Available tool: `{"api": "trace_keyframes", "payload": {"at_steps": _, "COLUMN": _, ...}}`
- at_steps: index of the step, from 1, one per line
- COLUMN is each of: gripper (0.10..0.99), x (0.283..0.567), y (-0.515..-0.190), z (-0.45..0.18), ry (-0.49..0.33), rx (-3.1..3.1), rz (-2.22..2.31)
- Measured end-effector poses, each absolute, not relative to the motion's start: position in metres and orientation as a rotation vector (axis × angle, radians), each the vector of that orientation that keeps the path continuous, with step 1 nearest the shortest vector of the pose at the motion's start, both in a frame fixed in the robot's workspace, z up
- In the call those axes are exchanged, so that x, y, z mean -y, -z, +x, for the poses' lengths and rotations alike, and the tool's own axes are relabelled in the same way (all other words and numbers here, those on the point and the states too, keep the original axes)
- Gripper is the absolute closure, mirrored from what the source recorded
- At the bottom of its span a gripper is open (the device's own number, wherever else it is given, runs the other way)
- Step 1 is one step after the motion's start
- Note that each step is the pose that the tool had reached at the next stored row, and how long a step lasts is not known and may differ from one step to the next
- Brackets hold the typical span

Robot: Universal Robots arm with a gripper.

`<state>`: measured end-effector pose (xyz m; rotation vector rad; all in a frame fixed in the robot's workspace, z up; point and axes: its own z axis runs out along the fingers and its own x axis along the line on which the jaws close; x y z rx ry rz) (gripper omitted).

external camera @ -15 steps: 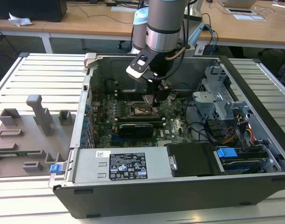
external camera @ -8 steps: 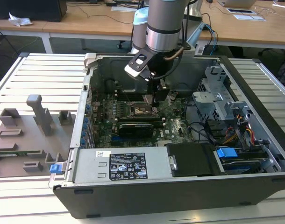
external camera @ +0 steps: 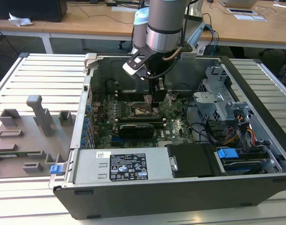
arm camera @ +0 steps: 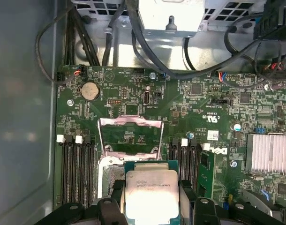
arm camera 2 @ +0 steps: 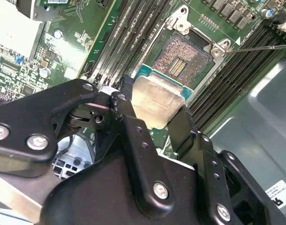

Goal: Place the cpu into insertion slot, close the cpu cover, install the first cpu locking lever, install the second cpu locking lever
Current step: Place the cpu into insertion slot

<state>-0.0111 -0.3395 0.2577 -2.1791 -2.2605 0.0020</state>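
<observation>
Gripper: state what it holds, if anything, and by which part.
The gripper holds the small flat square cpu with a pale silvery metal top, its black jaws shut on two opposite side edges, close to the open socket.

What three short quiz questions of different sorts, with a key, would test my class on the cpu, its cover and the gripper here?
1. True or false: the cpu cover stands raised, off the socket.
2. The gripper is: A open beside a cable; B shut on the cpu; C shut on a memory stick.
3. Short answer: is the cpu seated in the socket?

Key: 1 true. 2 B. 3 no: it is held over the socket, whose contacts show bare.
</observation>
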Motion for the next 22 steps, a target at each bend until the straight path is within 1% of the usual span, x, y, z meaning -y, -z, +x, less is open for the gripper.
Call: {"api": "trace_keyframes", "payload": {"at_steps": 22, "gripper": 0.541, "x": 0.3395, "y": -0.2557, "z": -0.0144, "ry": -0.002, "rx": 2.174, "rz": -2.265}}
